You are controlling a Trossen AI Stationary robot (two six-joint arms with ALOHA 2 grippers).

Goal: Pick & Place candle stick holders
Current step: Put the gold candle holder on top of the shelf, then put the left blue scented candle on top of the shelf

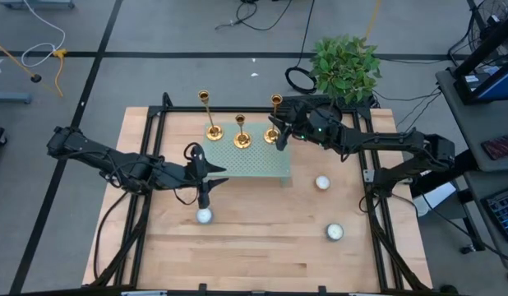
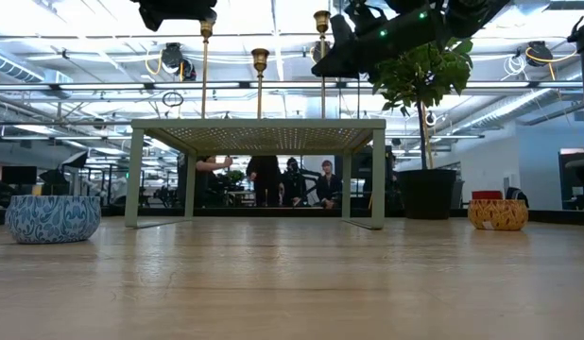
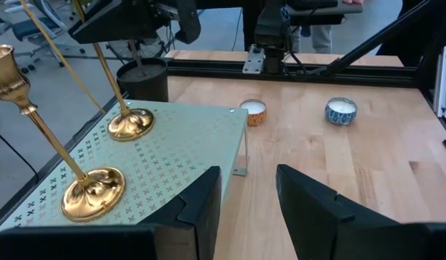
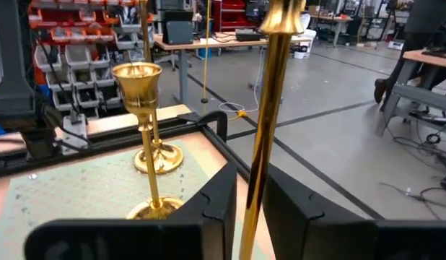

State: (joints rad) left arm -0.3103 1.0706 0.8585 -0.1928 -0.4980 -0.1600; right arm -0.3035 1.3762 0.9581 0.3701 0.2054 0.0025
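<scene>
Three gold candlesticks on the green perforated stand [image 1: 248,154] at the back-middle of the tabletop [image 1: 262,247].

Right gripper [image 1: 280,134] is over the stand's right rear end, jaws slightly open around the stem of the right candlestick [image 1: 275,115]. In the right wrist view that stem [image 4: 263,137] runs up between the fingers [image 4: 219,195], with a gap beside it. Can't tell whether its base is on the stand or just clear of it.

Middle candlestick [image 1: 241,131] stands upright on the stand, free. Left candlestick [image 1: 208,115] stands upright at the stand's left rear corner, free. In the low view all three stems rise above the stand top, right one [image 2: 321,57] under the dark right arm.

Left gripper [image 1: 203,174] sits just off the stand's left front edge, jaws released with a clear gap, grasping nothing. The left wrist view shows its fingers [image 3: 201,202] level with the stand edge, two candlestick bases ahead on the stand: near one [image 3: 93,191], far one [image 3: 130,123].

Also on the tabletop: three small candle tins. One just in front of the left gripper [image 1: 204,216], one right of the stand [image 1: 322,182], one front right [image 1: 334,232]. Potted plant [image 1: 346,66] behind the right rear corner. People visible in the room beyond, under the stand in the low view [image 2: 268,179].
</scene>
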